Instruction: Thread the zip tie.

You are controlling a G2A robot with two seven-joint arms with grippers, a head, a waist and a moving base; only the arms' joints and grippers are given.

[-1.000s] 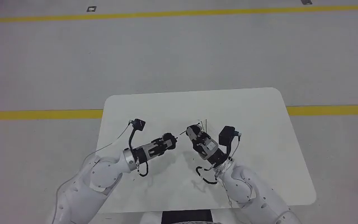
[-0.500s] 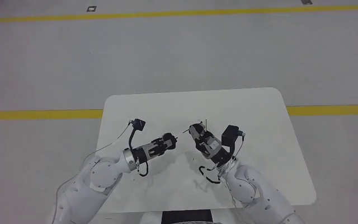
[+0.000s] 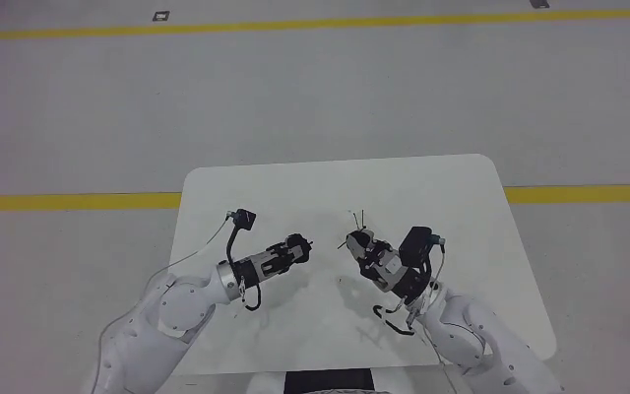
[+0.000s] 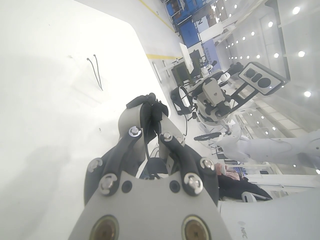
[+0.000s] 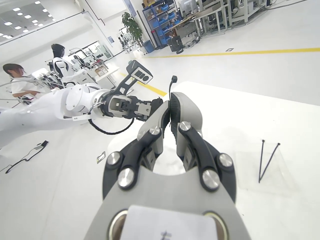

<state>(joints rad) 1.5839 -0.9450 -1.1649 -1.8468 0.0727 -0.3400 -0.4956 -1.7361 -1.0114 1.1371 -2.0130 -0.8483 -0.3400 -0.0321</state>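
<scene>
Over the white desk [image 3: 443,197], your right pincer [image 5: 170,101], clamped on the zip tie [image 5: 172,88], has drawn away from the closed left pincer [image 4: 151,103]; the gap has widened, so threading looks undone. Realign first.

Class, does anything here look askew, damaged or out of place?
Nothing stands out. The right gripper pinches one zip tie, its head sticking out free; two spare zip ties lie in a neat V on the table.
</scene>
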